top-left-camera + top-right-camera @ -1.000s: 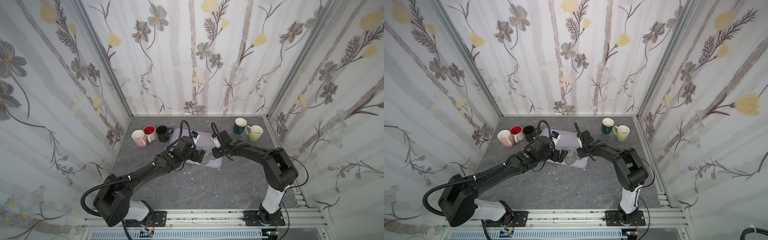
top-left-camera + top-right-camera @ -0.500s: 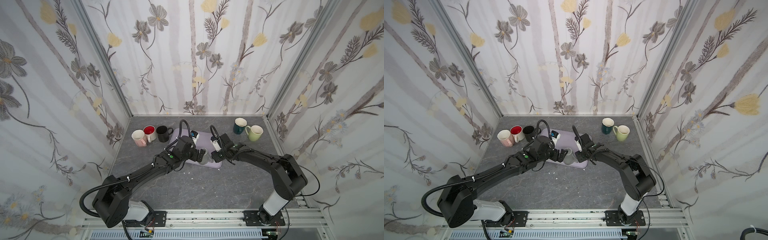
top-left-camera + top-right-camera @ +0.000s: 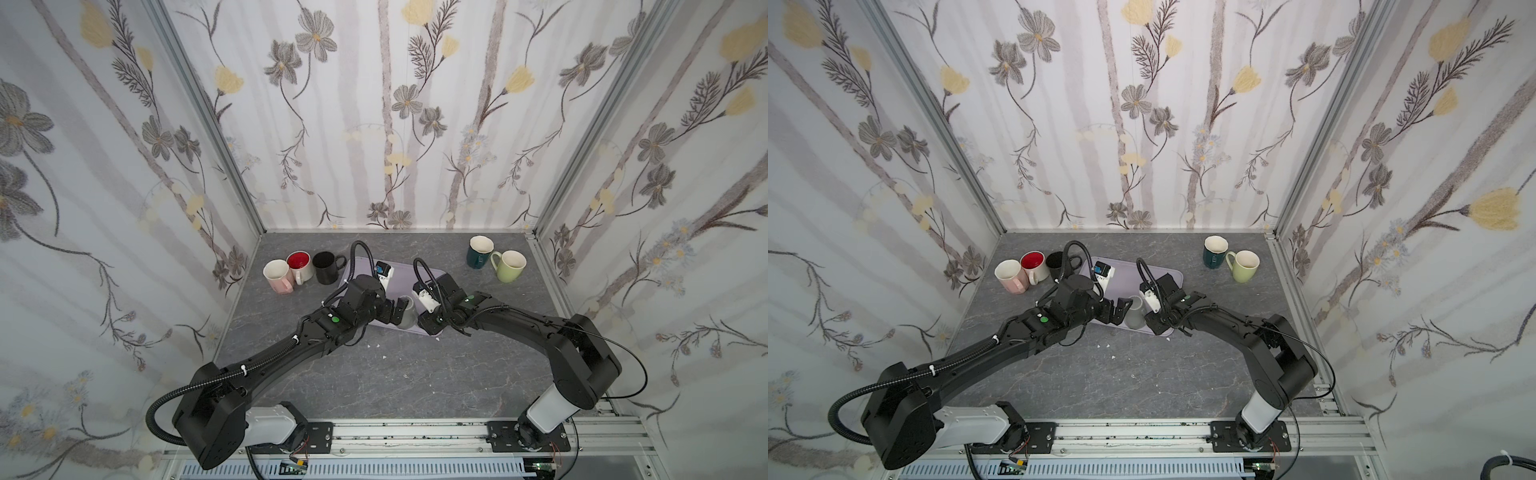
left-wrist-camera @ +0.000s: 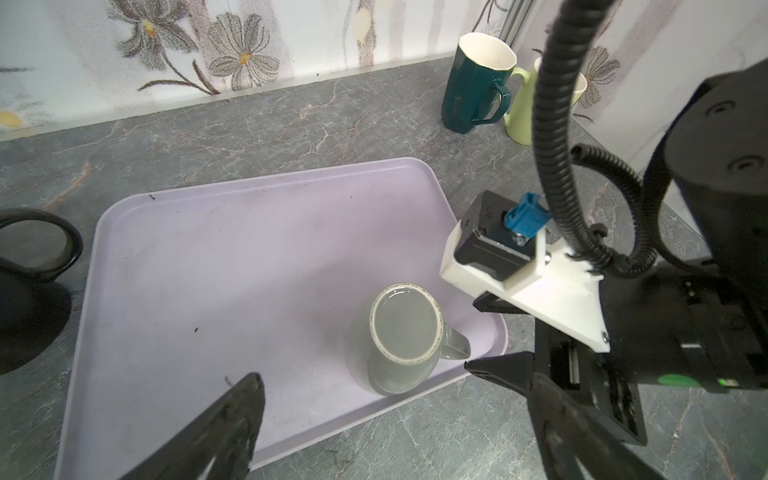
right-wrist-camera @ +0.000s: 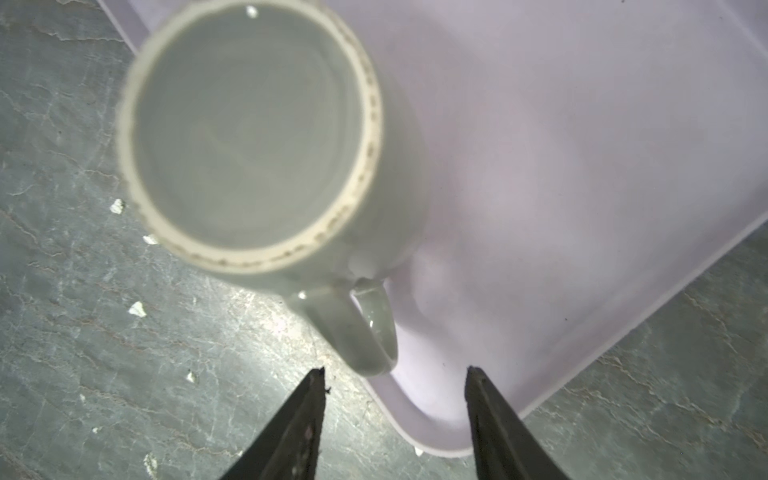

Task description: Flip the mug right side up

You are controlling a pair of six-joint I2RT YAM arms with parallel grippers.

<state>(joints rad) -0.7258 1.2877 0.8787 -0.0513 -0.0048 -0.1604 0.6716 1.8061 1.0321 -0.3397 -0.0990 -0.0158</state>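
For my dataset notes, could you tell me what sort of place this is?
Probably a robot-lab test booth rather than a home: floral wallpaper panels wall in a stone-look tabletop, and the left arm and right arm are mounted on a metal rail.

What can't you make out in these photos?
- Inside of grey mug: mouth down on the tray, every view.
- Black mug: cut off by left wrist view's edge.
- Light green mug: mostly behind a cable, left wrist view.
- Right hand: fingers cut off by right wrist view's edge.
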